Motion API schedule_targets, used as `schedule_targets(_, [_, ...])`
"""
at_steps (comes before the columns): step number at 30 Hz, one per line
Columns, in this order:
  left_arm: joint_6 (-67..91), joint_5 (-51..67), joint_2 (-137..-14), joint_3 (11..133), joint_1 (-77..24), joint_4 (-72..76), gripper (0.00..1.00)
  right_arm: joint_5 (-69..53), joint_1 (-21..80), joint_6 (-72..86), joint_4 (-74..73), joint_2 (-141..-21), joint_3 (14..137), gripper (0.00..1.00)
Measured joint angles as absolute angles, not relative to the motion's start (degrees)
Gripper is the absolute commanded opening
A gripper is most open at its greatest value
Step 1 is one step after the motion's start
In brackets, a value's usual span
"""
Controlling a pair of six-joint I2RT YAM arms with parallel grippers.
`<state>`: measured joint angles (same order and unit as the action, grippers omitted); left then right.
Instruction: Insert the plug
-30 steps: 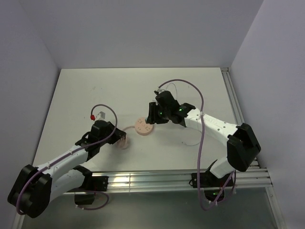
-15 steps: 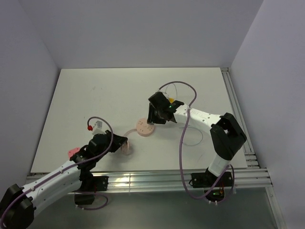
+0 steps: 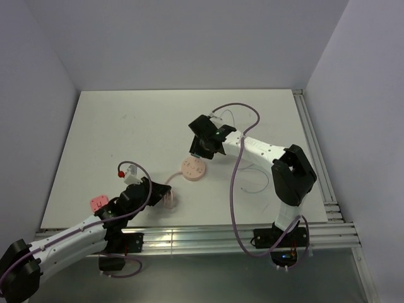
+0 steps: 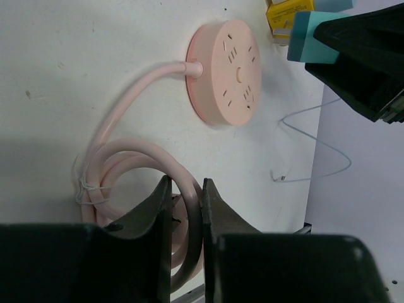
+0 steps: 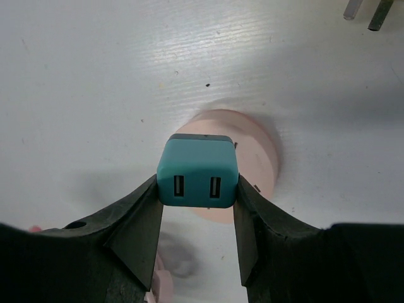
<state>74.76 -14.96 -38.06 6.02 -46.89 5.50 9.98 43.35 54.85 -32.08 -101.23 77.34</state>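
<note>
from above, the right pincer (image 3: pixel 199 153) is hanging close over the round pink plastic socket (image 3: pixel 191 169). left wrist: the left pincer (image 4: pixel 186 189) is pinching the coiled pink cord (image 4: pixel 132 146). right wrist: the right pincer is squeezing the square teal plug (image 5: pixel 197 170), socket just beyond it. next, i think: line it up, push in.

This is probably a robotics lab bench, not a home. A bare white table (image 3: pixel 113 126) is boxed in by plain pale walls (image 3: pixel 189 44) behind it and on both sides. Metal rails (image 3: pixel 208 238) run along the table's near edge, where two white robot arms (image 3: pixel 265 151) with loose purple cables (image 3: pixel 235 189) are bolted.
</note>
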Motion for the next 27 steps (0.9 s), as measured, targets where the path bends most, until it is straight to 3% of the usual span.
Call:
schedule_targets(8, [74.76, -15.97, -33.5, 4.82, -47.24, 4.45, 0.13, 12.91, 44.51, 58.35, -36.91, -102.35, 78.39, 0.0])
schedule_targets(27, [74.72, -16.45, -36.47, 4.82, -47.92, 6.26, 0.11, 12.36, 44.64, 63.72, -42.44, -106.41, 82.72, 0.0])
